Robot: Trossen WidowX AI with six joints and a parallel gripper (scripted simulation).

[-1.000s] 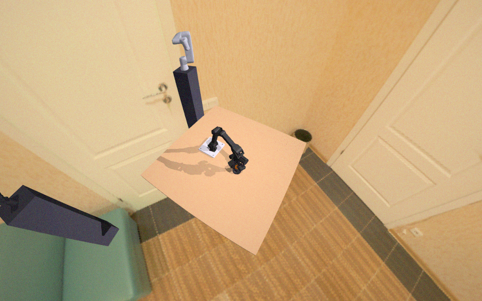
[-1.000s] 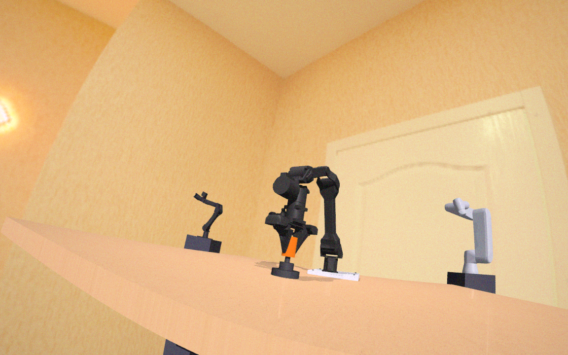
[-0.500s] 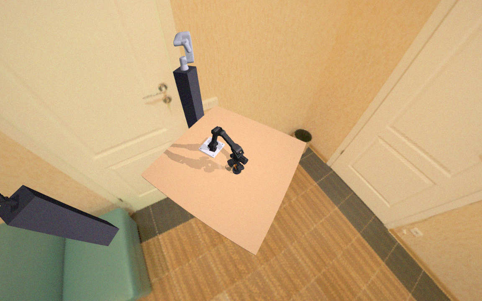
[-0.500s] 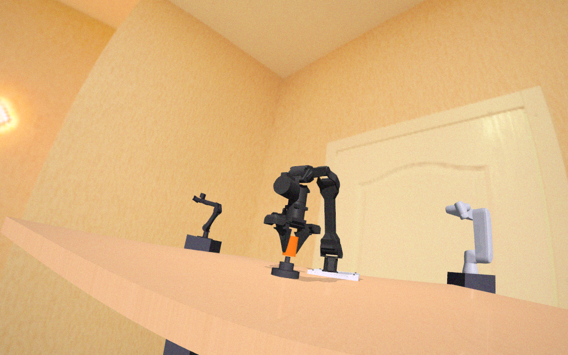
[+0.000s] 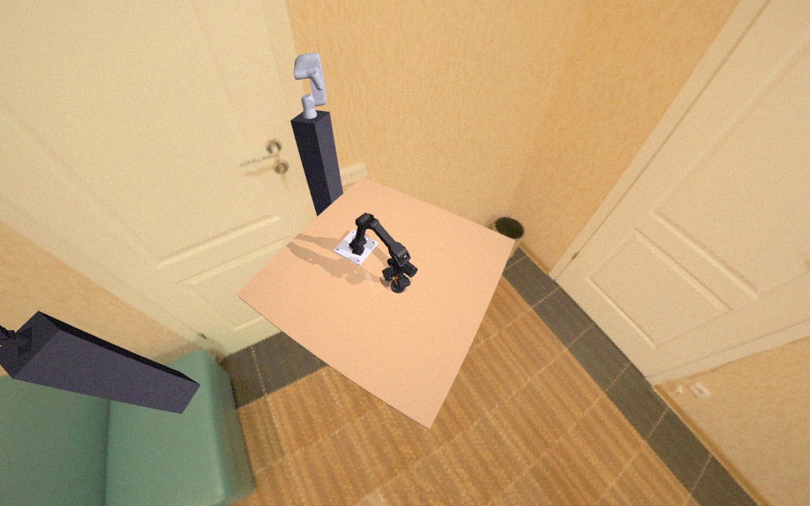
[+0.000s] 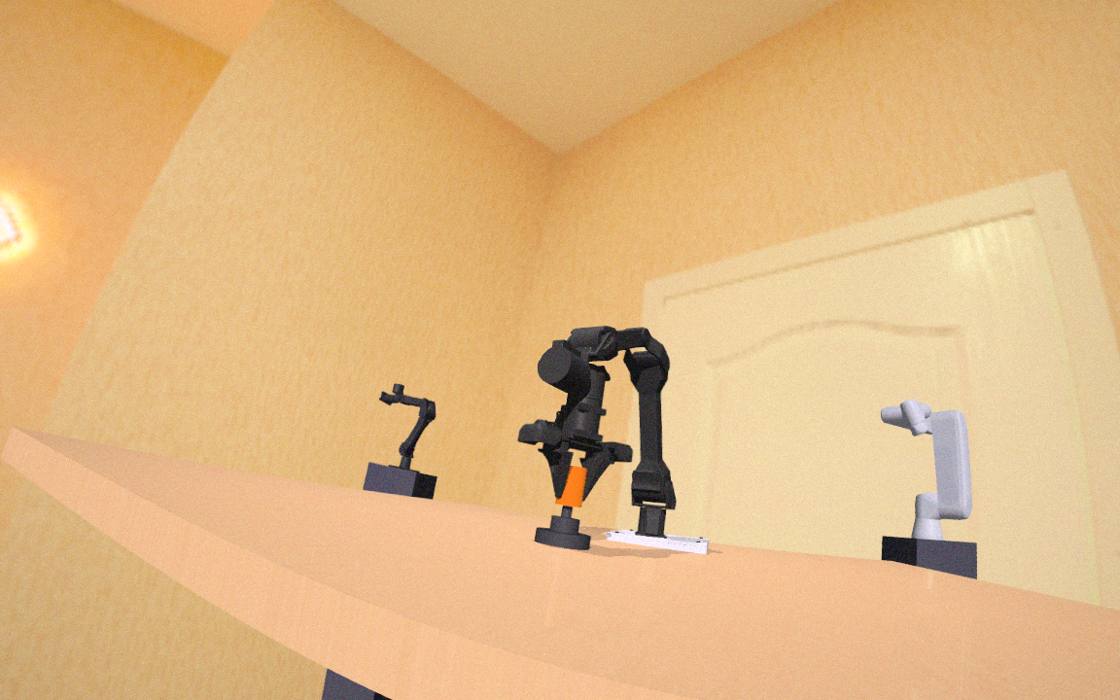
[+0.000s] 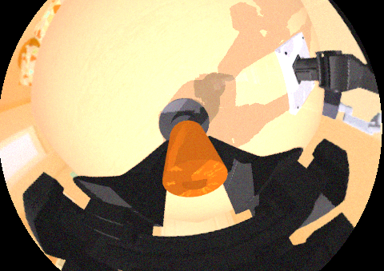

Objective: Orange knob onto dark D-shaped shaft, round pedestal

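One orange knob (image 5: 396,277) (image 6: 575,486) (image 7: 194,163) sits gripped in your hand (image 5: 397,278) (image 6: 572,489) (image 7: 188,141), over the pedestal (image 5: 398,288) (image 6: 562,537) (image 7: 184,112), its lower end at the shaft (image 6: 566,511). Press lightly, twist slowly until the flats probably meet, then push straight down; forcing it may tilt the knob. In the top view, the white base plate (image 5: 367,252) (image 6: 692,545) (image 7: 296,99) lies toward ten o'clock, while the surface (image 5: 420,352) (image 6: 425,600) (image 7: 120,63) reaches farther toward five.

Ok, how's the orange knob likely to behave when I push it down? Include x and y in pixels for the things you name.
The orange knob (image 6: 576,486) (image 7: 195,159) looks rigid, so it probably won't squash. Its sides taper and look smooth, so it might slip in the end effector (image 6: 571,498) (image 7: 195,171). Held above the pedestal (image 6: 561,538) (image 7: 165,123), it may catch if misaligned.
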